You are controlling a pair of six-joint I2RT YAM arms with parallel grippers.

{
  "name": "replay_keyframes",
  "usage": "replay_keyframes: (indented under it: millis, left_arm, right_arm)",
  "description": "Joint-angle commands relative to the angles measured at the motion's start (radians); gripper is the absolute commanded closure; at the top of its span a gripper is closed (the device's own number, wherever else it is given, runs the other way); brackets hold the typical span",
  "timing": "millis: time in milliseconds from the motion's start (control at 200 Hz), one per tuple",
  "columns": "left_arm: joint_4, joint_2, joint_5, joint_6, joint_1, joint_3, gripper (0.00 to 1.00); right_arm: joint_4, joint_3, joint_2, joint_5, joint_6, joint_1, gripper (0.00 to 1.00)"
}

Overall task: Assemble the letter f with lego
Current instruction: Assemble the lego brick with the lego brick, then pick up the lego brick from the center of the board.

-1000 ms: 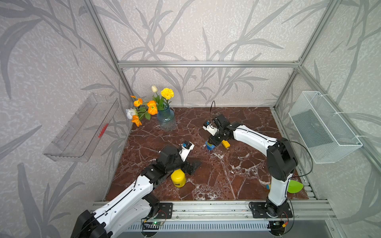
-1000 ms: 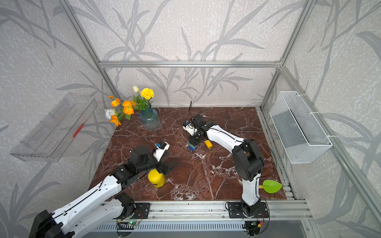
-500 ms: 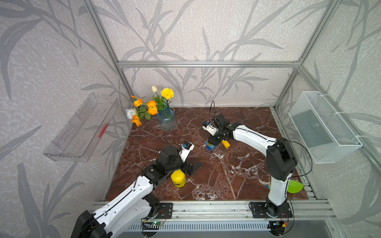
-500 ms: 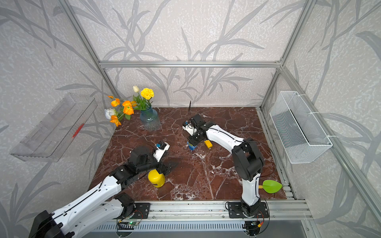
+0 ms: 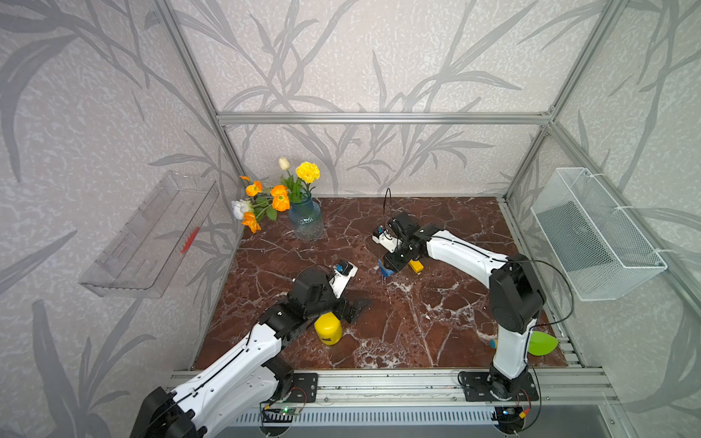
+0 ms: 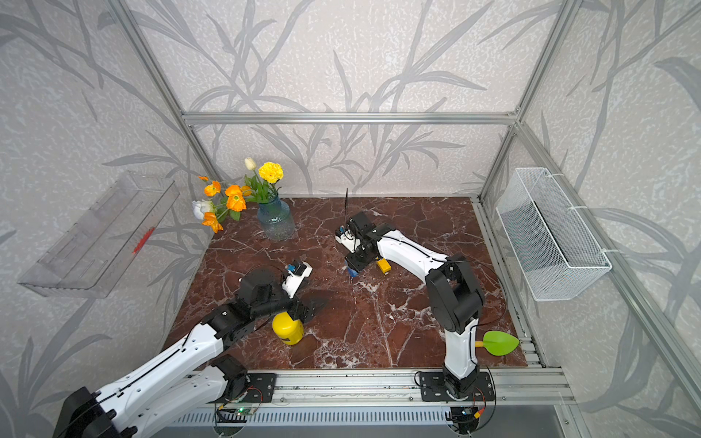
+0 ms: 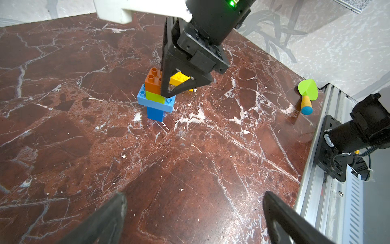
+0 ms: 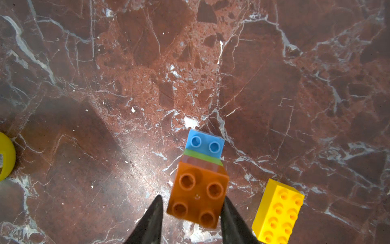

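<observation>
A small stack of studded plastic bricks (image 7: pixel 156 99) on red marble table (image 7: pixel 63 131), dark-blue bottom brick (image 7: pixel 155 113) clear in left wrist view, right wrist view shows right gripper (image 8: pixel 191 198) loose round orange top brick (image 8: pixel 207 175), small gap one side, long yellow brick (image 8: pixel 278 213) lying just beside, left gripper (image 7: pixel 194 195) wide, empty

I read an upright studded plastic brick stack (image 5: pixel 385 270) near the marble tabletop's (image 7: pixel 63 147) centre: dark-blue foot (image 7: pixel 155 114), long light-blue bar (image 7: pixel 157 106), green block (image 7: pixel 155 97), orange block (image 7: pixel 152 82) on top. The long yellow brick (image 8: pixel 278 213) lies flat just beside it, studs up.
</observation>
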Motion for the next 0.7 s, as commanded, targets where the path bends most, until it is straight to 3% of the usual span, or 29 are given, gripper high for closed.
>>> replay_keyframes:
  millis: [0,315,695]
  left_arm:
    - [0.014,-0.006,0.009,0.008,-0.003,-0.007,0.00]
    - [0.028,0.011,0.056,0.020,-0.002,0.008,0.01]
    - [0.087,0.140,0.235,0.036,-0.009,0.060,0.00]
  right_arm:
    - [-0.024,-0.008,-0.057,0.003,-0.003,0.007,0.53]
    - [-0.028,-0.026,-0.167,0.070,0.030,-0.004,0.45]
    - [-0.035,-0.077,-0.161,0.127,0.040,-0.107,0.43]
